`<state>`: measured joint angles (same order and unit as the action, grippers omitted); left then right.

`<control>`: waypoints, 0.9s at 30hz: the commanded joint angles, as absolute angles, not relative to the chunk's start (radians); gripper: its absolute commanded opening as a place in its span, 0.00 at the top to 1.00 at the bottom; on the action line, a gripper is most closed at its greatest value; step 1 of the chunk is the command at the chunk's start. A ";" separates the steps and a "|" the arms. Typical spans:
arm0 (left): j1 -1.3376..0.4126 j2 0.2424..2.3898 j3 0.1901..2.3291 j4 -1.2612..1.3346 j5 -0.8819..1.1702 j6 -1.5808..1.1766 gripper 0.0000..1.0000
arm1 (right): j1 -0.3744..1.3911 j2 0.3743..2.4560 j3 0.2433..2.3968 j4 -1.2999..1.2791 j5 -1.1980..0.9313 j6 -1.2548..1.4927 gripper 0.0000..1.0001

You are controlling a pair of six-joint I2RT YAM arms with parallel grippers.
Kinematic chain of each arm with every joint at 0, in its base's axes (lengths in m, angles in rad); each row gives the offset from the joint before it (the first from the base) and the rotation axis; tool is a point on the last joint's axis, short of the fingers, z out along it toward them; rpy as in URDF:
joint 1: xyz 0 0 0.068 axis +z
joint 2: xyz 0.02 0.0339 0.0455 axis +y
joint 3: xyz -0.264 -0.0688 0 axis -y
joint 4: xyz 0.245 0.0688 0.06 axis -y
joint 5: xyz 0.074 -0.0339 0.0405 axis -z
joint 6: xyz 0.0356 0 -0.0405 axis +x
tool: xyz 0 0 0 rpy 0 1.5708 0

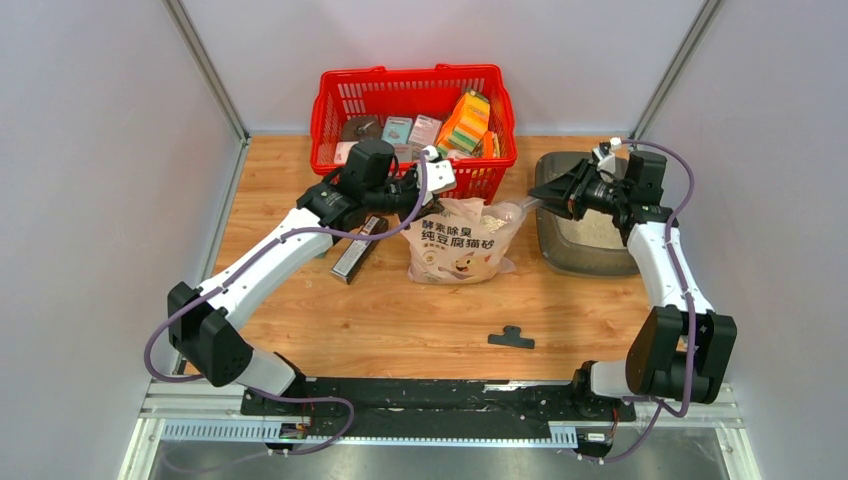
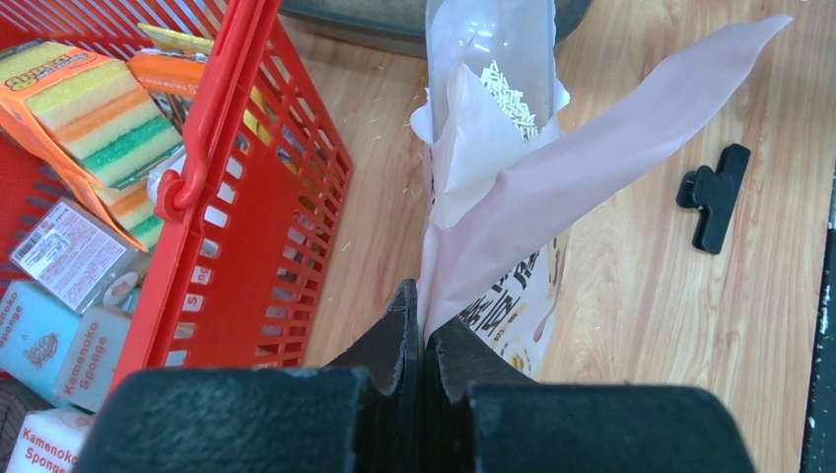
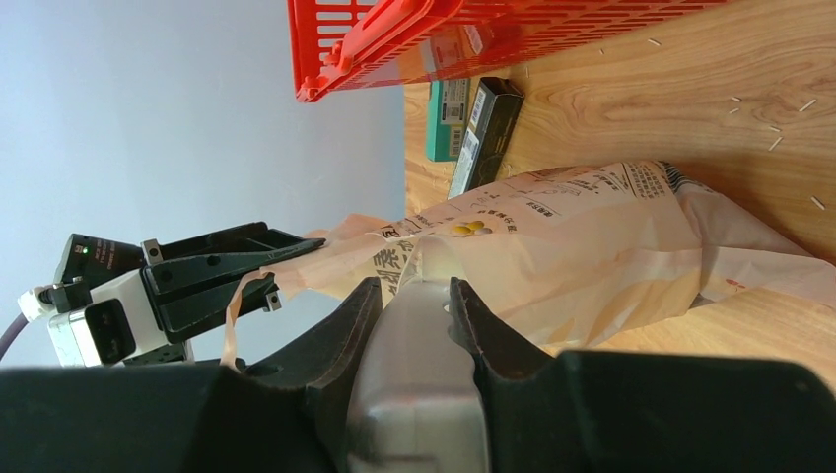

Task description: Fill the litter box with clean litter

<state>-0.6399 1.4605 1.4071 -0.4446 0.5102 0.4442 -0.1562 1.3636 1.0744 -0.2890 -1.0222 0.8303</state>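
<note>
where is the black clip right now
In the top view the black clip lies alone on the wooden table, in front of the litter bag toward the near edge, slightly right of centre, touching nothing.

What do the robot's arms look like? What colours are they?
The left arm and right arm are both smooth white tubes joined by chunky black joints. A purple cable loops along each. The left end effector and right end effector are black, with two rough, wedge-shaped fingers.
</note>
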 commanded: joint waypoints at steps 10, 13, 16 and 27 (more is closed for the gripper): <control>-0.627 1.420 1.497 -0.382 0.486 0.454 1.00 | -0.201 1.351 1.200 -0.281 -0.982 0.854 1.00; -0.626 1.424 1.502 -0.379 0.483 0.454 1.00 | -0.209 1.342 1.189 -0.281 -0.994 0.853 1.00; -0.627 1.430 1.505 -0.380 0.480 0.457 1.00 | -0.219 1.344 1.138 -0.236 -1.029 0.882 1.00; -0.627 1.450 1.529 -0.420 0.459 0.476 1.00 | -0.304 1.414 0.957 0.184 -1.207 1.153 1.00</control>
